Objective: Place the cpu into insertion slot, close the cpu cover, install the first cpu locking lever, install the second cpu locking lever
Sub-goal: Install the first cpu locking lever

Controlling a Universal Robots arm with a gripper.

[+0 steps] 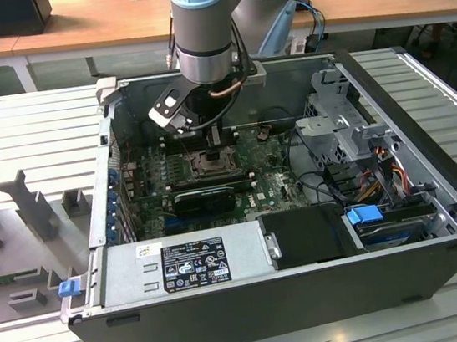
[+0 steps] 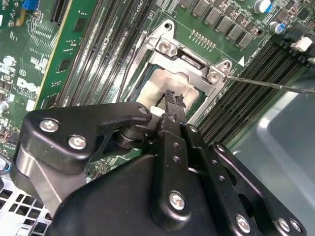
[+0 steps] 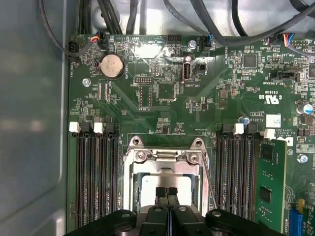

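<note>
My gripper (image 3: 166, 191) is shut, its two black fingertips pressed together with nothing between them. The tips sit right over the pale silver cpu (image 3: 150, 184), which lies in the insertion slot (image 1: 210, 161) on the green motherboard. The cpu cover (image 3: 165, 166), a metal frame with a square window, lies flat around the cpu. In the second wrist view the gripper (image 2: 172, 97) stands over the cpu (image 2: 157, 84), framed by the cover (image 2: 189, 61). A thin wire locking lever (image 2: 268, 84) sticks out beside the socket and also runs along the cover's side (image 3: 208, 179). In the exterior view the gripper (image 1: 208, 140) hangs just above the slot.
Memory slots (image 3: 96, 172) flank the socket on both sides. A long black finned card (image 1: 205, 198) lies nearer the case front. A drive cage (image 1: 349, 125) and cables (image 1: 380, 168) crowd the exterior view's right. Case walls (image 1: 109, 128) enclose everything.
</note>
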